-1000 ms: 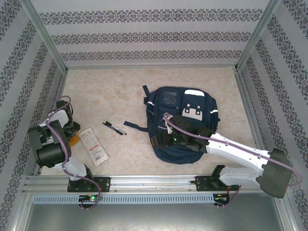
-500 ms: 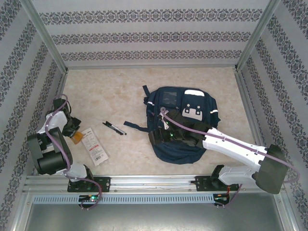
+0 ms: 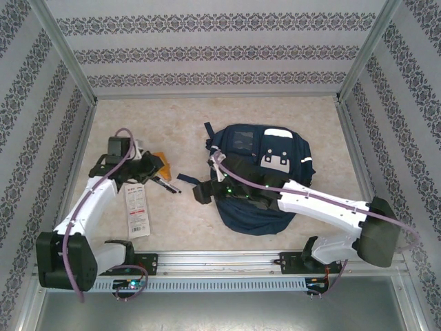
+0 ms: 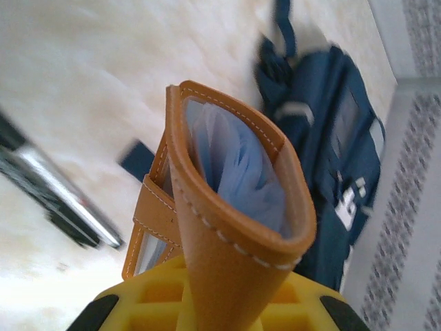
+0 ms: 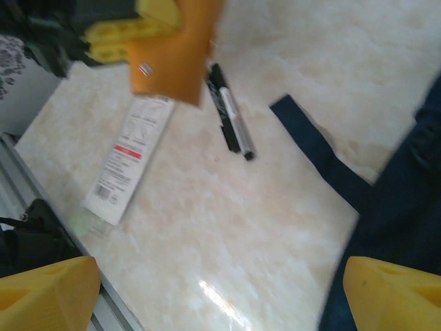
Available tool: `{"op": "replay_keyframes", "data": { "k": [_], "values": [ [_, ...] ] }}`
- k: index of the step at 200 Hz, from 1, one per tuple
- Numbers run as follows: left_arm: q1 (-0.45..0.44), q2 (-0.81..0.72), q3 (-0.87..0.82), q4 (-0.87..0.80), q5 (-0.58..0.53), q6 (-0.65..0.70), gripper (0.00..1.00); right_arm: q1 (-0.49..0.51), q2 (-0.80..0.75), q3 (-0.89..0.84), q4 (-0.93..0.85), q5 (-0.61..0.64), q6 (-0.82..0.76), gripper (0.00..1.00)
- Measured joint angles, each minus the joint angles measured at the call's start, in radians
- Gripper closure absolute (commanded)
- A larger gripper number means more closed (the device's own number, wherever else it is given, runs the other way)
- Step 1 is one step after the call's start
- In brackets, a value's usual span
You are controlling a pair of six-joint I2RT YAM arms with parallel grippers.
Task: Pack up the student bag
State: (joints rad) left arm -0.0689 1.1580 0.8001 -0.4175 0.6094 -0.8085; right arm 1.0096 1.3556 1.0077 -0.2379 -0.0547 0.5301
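A white packet (image 3: pixel 136 208) lies nearest. Past it, the left gripper (image 3: pixel 143 167) is clamped on a tan pouch (image 4: pixel 234 207) beside two black pens (image 3: pixel 164 183). The right gripper (image 5: pixel 219 283), jaws wide apart, hovers at the left edge of the student bag (image 3: pixel 251 214), which lies right of centre on the table (image 3: pixel 138 124).

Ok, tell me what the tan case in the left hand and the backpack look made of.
Tan case: looks like leather or faux leather, smooth and slightly glossy, with pale stitching along the edges. The open mouth shows crumpled, see-through bluish plastic inside.
Student bag: dark navy woven fabric, probably nylon or polyester, matte, with white patches that may be reflective.
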Motion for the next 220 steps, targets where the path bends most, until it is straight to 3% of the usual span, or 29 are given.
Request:
{"op": "replay_keyframes", "data": {
  "k": [28,64,94,107,123,150,183,220],
  "values": [
    [-0.133,-0.008,-0.002,0.000,-0.027,-0.083,0.90,0.049,0.095,0.057,0.071,0.068,-0.041,0.10],
    [-0.215,-0.009,-0.005,0.000,-0.064,-0.192,0.90,0.143,0.209,0.116,0.112,0.204,-0.125,0.15],
    [-0.235,-0.011,-0.005,-0.007,-0.085,-0.241,0.90,0.173,0.290,0.146,0.105,0.280,-0.159,0.35],
    [-0.238,-0.019,-0.005,-0.011,-0.093,-0.254,0.89,0.172,0.316,0.159,0.094,0.313,-0.166,0.50],
    [-0.240,-0.036,-0.006,-0.013,-0.098,-0.268,0.86,0.171,0.324,0.160,0.086,0.340,-0.164,0.61],
    [-0.240,-0.066,-0.016,-0.018,-0.113,-0.284,0.72,0.171,0.324,0.160,0.090,0.343,-0.197,0.78],
    [-0.241,-0.101,-0.021,-0.046,-0.113,-0.293,0.39,0.171,0.290,0.108,0.132,0.333,-0.299,0.93],
    [-0.245,-0.200,-0.020,-0.137,-0.125,-0.264,0.32,0.205,0.208,0.006,0.186,0.338,-0.572,0.95]
  ]
}}
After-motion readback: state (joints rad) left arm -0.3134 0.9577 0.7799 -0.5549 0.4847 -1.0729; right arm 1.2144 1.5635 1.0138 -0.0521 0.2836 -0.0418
